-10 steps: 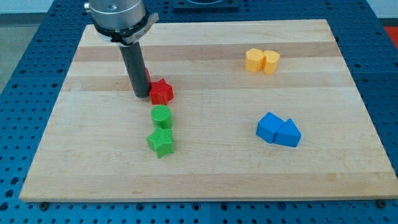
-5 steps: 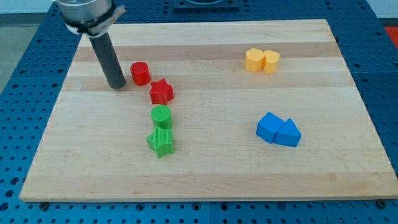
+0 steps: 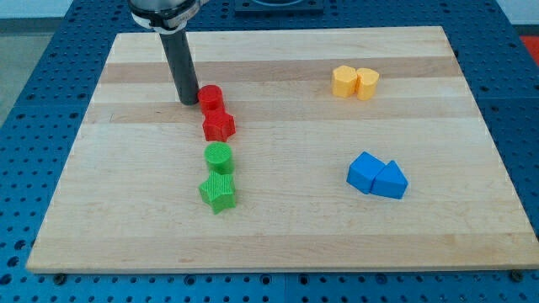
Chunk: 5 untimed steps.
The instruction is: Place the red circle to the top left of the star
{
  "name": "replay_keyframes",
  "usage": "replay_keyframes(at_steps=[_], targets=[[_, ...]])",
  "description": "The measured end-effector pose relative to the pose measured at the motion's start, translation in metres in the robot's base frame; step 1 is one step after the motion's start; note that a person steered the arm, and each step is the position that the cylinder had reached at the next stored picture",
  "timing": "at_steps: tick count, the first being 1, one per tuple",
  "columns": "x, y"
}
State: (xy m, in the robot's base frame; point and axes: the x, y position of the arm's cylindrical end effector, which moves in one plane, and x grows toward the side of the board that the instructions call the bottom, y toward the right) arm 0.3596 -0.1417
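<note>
Camera view: red circle (image 3: 210, 97) touching my tip (image 3: 189, 101), its right.

A green circle (image 3: 218, 156) sits near the middle of the wooden board (image 3: 278, 227), with a green star (image 3: 218, 193) touching it just below. Toward the view's upper right, two yellow blocks (image 3: 354, 82) stand side by side and touching. Lower on the right, two blue blocks (image 3: 376, 176) rest against each other.
</note>
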Motion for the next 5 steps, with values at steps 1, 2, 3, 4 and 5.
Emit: replay_keyframes(at_steps=[1, 2, 3, 4, 5], targets=[[0.0, 0.0], [-0.015, 0.007], [-0.016, 0.007], [-0.025, 0.007], [-0.07, 0.031]])
